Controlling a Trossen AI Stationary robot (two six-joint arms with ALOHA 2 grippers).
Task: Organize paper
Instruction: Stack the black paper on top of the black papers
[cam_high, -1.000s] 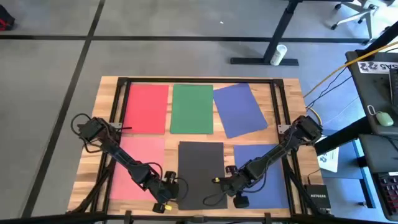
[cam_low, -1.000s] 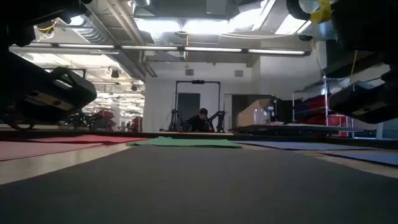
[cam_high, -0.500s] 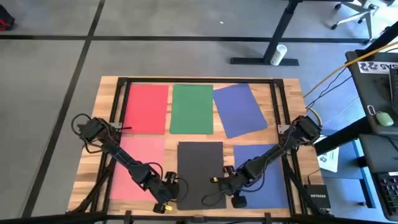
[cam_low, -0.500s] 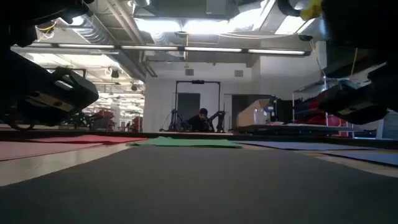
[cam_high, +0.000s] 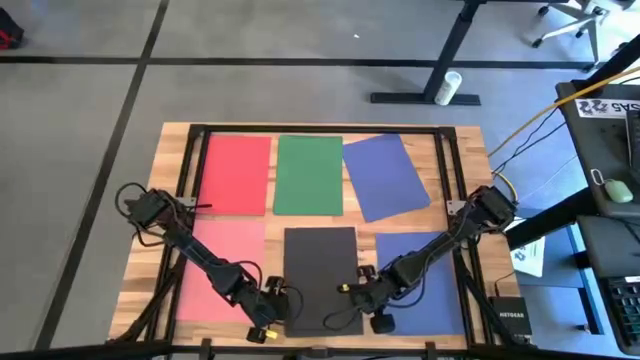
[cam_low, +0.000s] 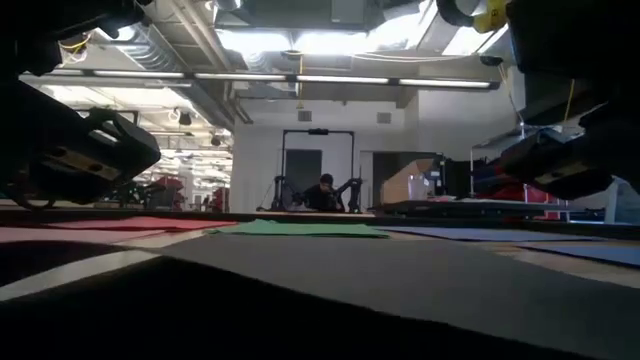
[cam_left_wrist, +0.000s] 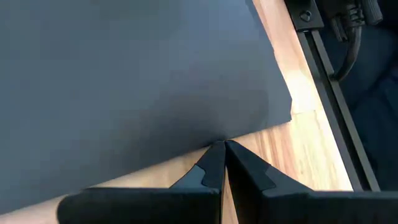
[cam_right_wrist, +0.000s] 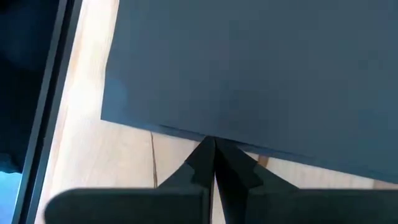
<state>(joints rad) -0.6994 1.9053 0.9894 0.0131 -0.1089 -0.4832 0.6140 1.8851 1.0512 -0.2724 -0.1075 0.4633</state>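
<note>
The dark grey sheet lies in the middle of the near half of the wooden bench, flat for most of its length but with its near edge lifted clear of the wood, as the low view shows by the shadowed gap under it. Both arms are at opposite side edges of the sheet. The left gripper sits at the sheet's near left corner, and in its wrist view its two fingers are pressed together with their tips at the paper's edge. The right gripper sits over the sheet's near right part, and its wrist view likewise shows the fingers closed tip to tip right at the edge of the dark grey paper; whether either pair actually pinches the sheet cannot be told. To the left of the dark grey sheet lies a pink sheet, partly under the left arm, and to its right a blue sheet, partly under the right arm. Along the far half of the bench lie a red sheet, a green sheet just beside it, and a second blue sheet turned at a slight angle, its corner touching the green one.
</note>
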